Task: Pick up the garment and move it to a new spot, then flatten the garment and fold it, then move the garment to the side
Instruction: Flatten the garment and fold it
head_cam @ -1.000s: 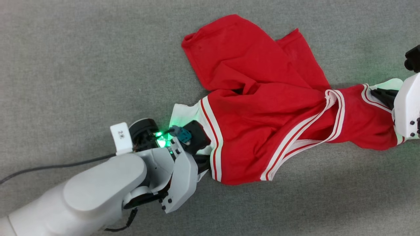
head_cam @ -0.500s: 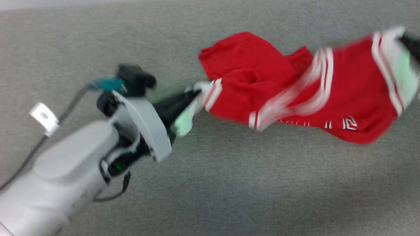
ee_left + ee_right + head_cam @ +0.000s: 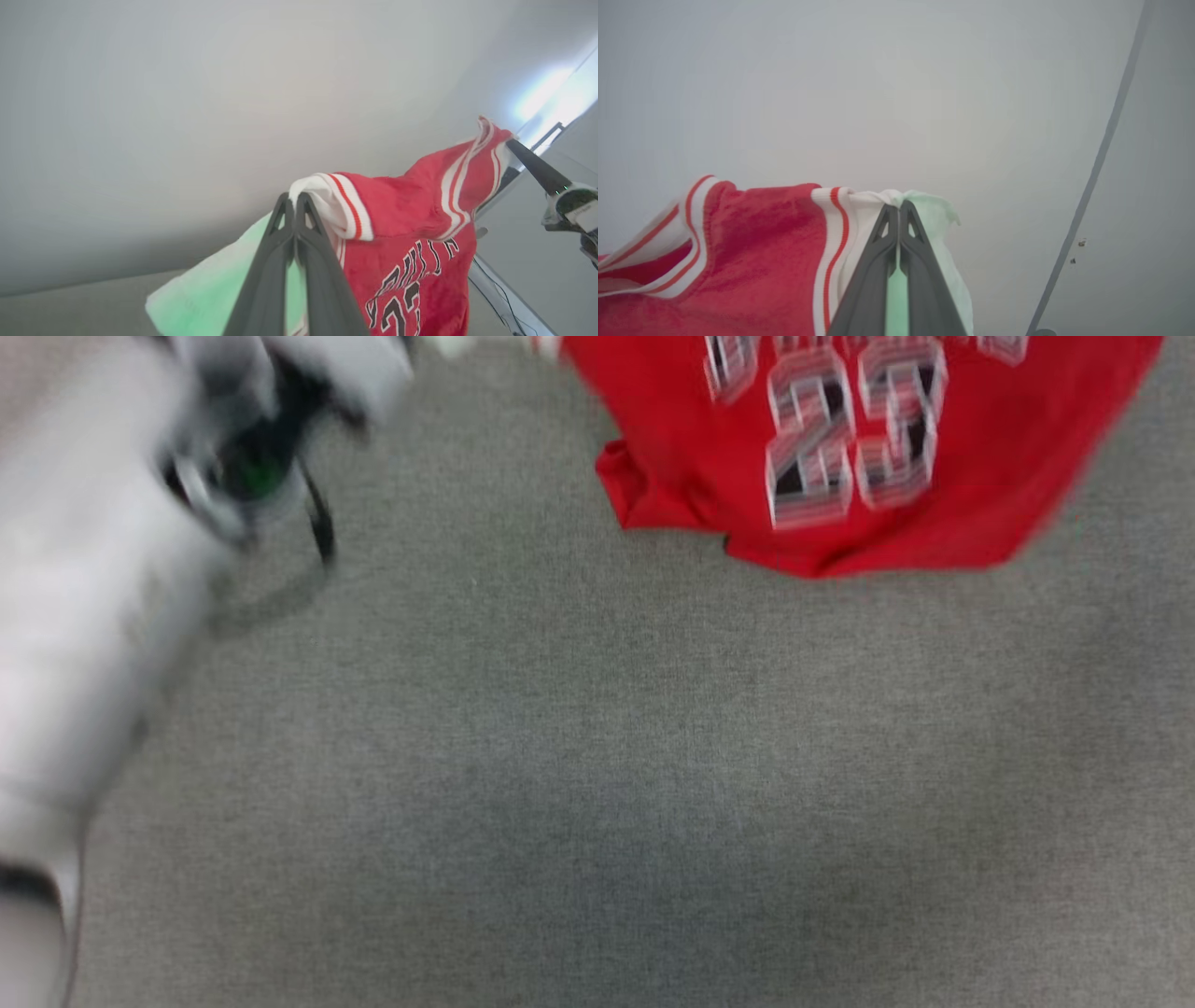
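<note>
Hanging at upper right of head view, spread between both pincers: garment (image 3: 868, 448), number print facing camera. Clamped tight on its white trimmed edge: left gripper (image 3: 294, 205), right gripper (image 3: 899, 214). Judged pick-and-carry step. Next: lower evenly onto carpet (image 3: 597, 803), keeping corners apart for flattening.

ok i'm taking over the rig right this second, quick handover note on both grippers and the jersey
Left gripper: shut on the garment, pinching a white-trimmed corner.
Right gripper: shut on another white-trimmed corner of it.
Garment: lifted and hanging spread between the two grippers, number print facing the head camera, above the grey carpet. The head view is blurred, so I cannot tell if the lower hem touches the carpet.
Done: the pick-up.
Left: lay it at a new spot, flatten it, fold it, then move it to the side.
</note>
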